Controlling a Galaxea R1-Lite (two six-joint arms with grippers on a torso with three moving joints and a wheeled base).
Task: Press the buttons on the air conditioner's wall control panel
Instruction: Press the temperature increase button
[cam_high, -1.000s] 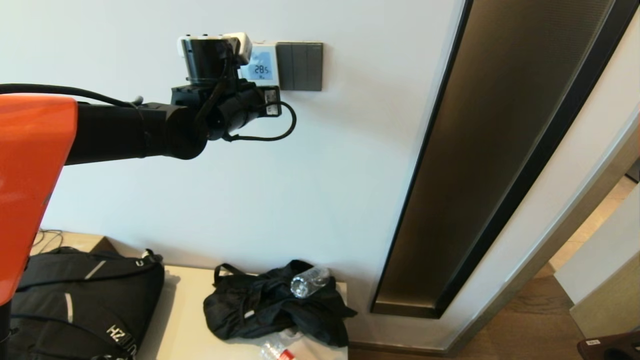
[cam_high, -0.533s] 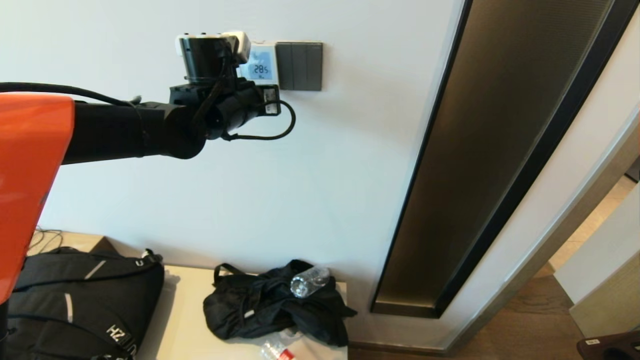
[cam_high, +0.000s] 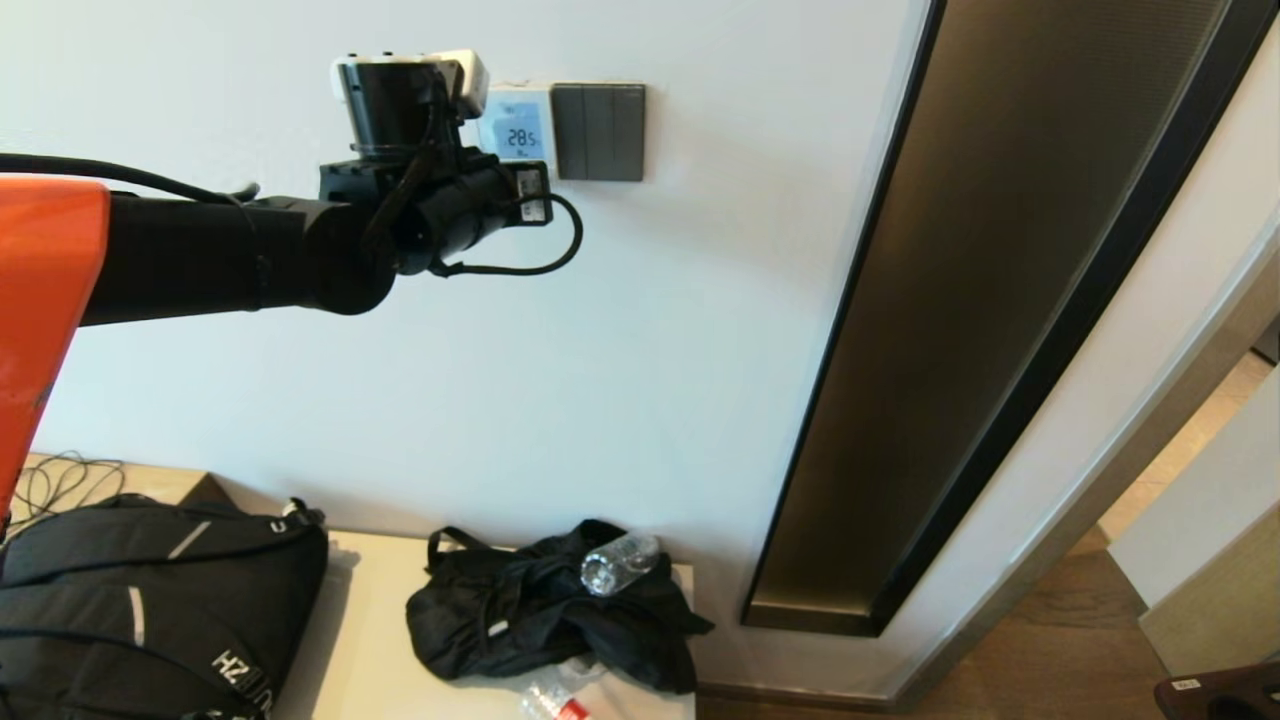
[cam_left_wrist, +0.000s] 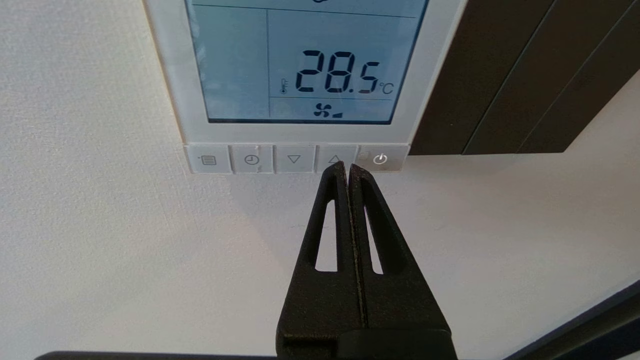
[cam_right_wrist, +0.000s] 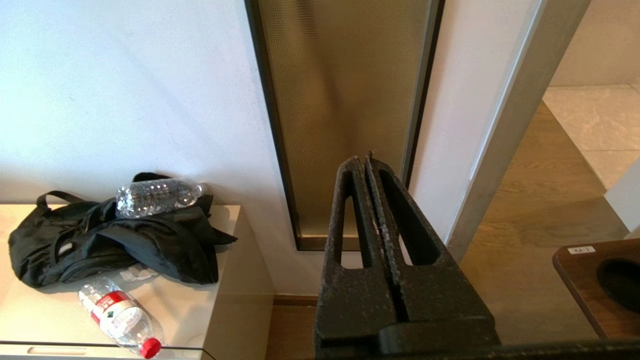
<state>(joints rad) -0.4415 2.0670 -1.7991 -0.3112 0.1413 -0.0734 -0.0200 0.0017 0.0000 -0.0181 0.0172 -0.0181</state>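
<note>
left hand (cam_left_wrist: 348, 167) has its fingers pressed together into one tip so it can poke; the tip sits at the up button (cam_left_wrist: 334, 159), beside the power button (cam_left_wrist: 380, 159), on the panel (cam_high: 516, 120) in the upper left of the head view. screen (cam_left_wrist: 305, 65) reads 28.5 °c. right hand (cam_right_wrist: 367, 162) parked low, fingers also pressed together. bag (cam_high: 150, 620) reads "hz".

Bright, even daylight; the backlit thermostat screen (cam_left_wrist: 300, 65) glows pale blue, and soft shadows fall on the white wall (cam_high: 600, 380).
</note>
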